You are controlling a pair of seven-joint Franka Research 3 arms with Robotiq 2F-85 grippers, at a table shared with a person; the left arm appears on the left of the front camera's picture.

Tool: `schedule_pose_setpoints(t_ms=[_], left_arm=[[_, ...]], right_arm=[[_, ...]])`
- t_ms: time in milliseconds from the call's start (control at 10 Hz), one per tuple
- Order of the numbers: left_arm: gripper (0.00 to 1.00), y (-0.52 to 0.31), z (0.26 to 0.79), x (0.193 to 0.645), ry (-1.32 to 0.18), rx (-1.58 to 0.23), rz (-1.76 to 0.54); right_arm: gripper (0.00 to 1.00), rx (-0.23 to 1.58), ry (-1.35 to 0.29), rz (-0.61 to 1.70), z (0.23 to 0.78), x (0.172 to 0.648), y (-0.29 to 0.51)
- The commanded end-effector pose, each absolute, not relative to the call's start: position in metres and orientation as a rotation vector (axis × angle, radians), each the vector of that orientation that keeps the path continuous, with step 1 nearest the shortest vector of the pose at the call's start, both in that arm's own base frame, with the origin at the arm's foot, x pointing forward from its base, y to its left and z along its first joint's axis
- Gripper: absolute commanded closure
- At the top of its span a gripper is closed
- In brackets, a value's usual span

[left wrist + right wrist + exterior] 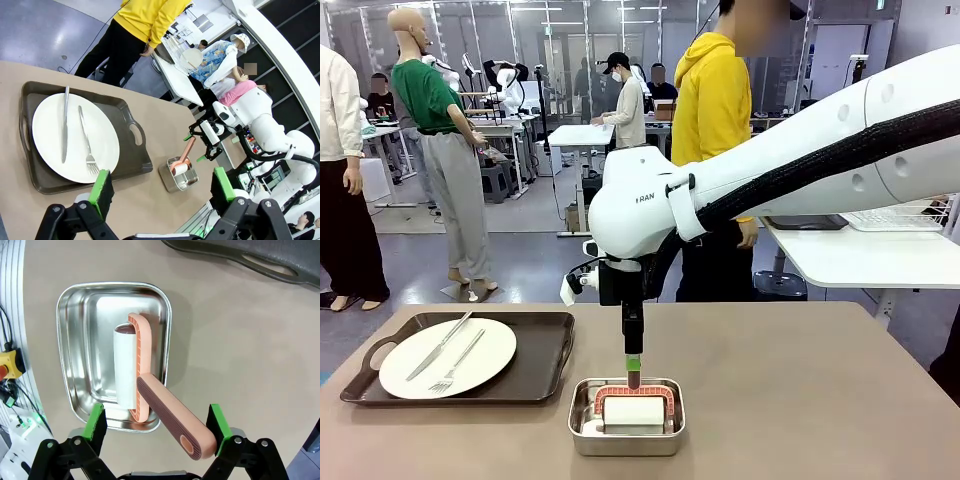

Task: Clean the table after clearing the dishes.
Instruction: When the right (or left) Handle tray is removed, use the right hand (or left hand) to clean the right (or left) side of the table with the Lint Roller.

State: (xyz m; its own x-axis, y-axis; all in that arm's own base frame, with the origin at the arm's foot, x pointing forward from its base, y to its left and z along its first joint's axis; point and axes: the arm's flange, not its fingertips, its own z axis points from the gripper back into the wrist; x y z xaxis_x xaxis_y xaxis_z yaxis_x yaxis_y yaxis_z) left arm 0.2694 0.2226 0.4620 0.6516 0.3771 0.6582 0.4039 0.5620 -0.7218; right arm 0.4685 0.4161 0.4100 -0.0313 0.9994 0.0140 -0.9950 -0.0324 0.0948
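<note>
On the left of the grey-brown table stands a dark brown tray carrying a white plate with a knife and a fork. A square steel pan near the front edge holds a lint roller whose pink and brown handle slants upward. My right gripper points down over the pan. It is open, with its green pads on either side of the handle end. My left gripper hangs open high above the table, holding nothing, with the plate and pan below.
A person in a yellow hoodie stands at the table's far side, beside a white table. Bare tabletop stretches to the right of the pan. The tray's handle lies close to the pan.
</note>
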Motion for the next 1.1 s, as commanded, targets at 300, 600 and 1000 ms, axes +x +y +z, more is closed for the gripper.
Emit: schedule_pose_setpoints(t_ms=[300,600,1000], left_arm=[[0.0,0.225,0.465,0.27,-0.91,-1.016,-0.025],[0.0,0.225,0.465,0.27,-0.91,-1.016,-0.025],[0.0,0.225,0.465,0.27,-0.91,-1.016,-0.025]], right_arm=[[0.0,0.09,0.065,1.602,0.412,0.466,0.416],[0.0,0.234,-0.085,1.453,0.455,0.479,0.389],[0.0,0.531,-0.156,1.016,0.489,0.508,0.301]])
